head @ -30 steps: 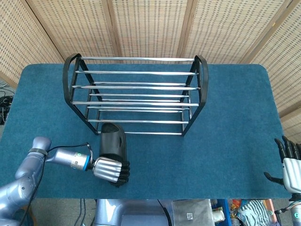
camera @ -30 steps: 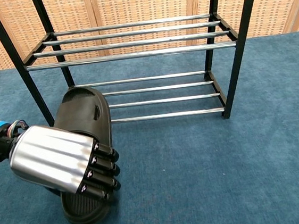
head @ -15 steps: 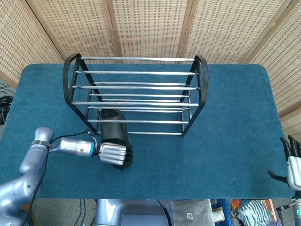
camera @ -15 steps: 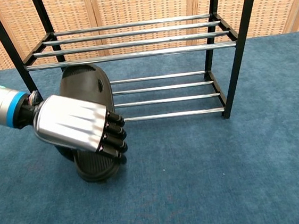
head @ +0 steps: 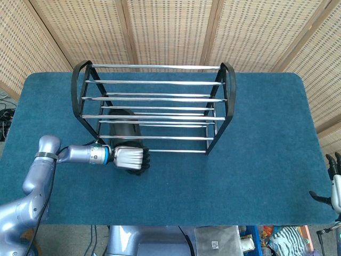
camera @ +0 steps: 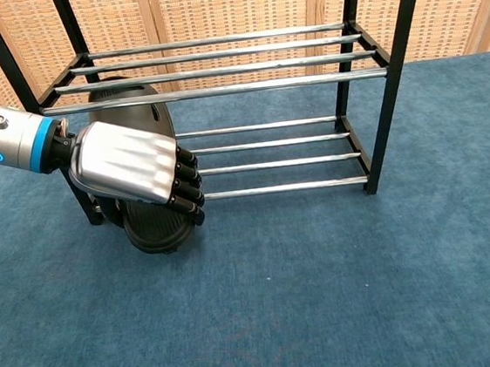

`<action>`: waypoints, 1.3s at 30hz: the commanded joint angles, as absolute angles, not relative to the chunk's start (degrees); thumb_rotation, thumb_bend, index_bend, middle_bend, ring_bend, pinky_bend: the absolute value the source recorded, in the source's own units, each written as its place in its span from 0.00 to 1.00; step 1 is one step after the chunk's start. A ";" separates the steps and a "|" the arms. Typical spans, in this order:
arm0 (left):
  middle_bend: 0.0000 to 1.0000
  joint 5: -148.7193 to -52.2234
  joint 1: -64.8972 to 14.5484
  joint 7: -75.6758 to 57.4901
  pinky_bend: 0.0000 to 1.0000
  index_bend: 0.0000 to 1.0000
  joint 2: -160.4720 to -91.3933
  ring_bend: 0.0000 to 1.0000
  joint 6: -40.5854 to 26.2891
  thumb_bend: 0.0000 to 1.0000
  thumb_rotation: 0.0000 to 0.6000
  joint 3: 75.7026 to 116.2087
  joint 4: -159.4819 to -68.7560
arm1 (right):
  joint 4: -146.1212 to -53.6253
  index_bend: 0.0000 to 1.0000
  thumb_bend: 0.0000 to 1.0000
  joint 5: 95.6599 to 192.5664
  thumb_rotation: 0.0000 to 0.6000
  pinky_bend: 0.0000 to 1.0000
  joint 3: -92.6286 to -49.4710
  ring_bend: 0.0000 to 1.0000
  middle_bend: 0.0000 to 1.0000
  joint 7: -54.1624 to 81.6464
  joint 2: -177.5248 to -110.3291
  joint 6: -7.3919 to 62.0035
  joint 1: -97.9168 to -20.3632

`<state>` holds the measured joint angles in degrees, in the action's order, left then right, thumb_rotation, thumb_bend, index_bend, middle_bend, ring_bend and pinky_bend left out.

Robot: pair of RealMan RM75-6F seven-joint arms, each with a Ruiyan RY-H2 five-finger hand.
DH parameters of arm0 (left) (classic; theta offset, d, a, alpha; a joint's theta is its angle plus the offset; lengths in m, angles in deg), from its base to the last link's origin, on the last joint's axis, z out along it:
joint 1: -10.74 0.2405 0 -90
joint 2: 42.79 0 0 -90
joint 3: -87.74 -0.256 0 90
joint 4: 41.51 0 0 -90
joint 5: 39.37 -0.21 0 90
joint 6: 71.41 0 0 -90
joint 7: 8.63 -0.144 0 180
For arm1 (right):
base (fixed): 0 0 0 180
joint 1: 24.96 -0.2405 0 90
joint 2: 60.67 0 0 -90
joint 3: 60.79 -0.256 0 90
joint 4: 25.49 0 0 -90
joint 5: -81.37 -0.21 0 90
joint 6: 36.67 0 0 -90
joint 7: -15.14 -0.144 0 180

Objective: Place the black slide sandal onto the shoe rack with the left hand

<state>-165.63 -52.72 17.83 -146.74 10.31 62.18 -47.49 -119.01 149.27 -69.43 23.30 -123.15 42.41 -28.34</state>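
Left robot hand point(camera: 133, 164) gripping black slide sandal point(camera: 138, 125), toe past shoe rack point(head: 154, 106) front edge, right robot hand point(head: 333, 186) open

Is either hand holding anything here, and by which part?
The left hand grips the black slide sandal around its heel end. The right hand holds nothing.

No text, label or number is legible anywhere.

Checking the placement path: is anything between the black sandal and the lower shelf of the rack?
Nothing visible. The left hand holds the black slide sandal, its toe already over the bare lower rails of the shoe rack.
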 commanded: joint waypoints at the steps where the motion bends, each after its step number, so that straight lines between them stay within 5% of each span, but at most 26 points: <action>1: 0.36 -165.40 -52.97 17.79 0.41 0.51 -146.75 0.30 9.88 0.05 1.00 61.71 -47.06 | -118.96 0.00 0.00 148.88 1.00 0.00 -69.51 0.00 0.00 23.77 -123.41 42.24 -28.52; 17: 0.01 -164.20 -52.83 15.11 0.18 0.22 -145.22 0.00 8.02 0.05 1.00 60.04 -45.94 | -119.20 0.00 0.00 148.56 1.00 0.00 -69.53 0.00 0.00 24.45 -123.66 43.04 -28.35; 26: 0.00 -163.51 -52.45 13.77 0.16 0.15 -143.96 0.00 7.79 0.05 1.00 59.43 -46.53 | -119.55 0.00 0.00 149.17 1.00 0.00 -69.41 0.00 0.00 23.76 -123.29 43.53 -28.08; 39: 0.00 -162.03 -49.33 13.00 0.16 0.15 -142.13 0.00 19.33 0.05 1.00 59.64 -49.67 | -120.72 0.00 0.00 151.88 1.00 0.00 -68.32 0.00 0.00 22.78 -122.58 44.36 -27.59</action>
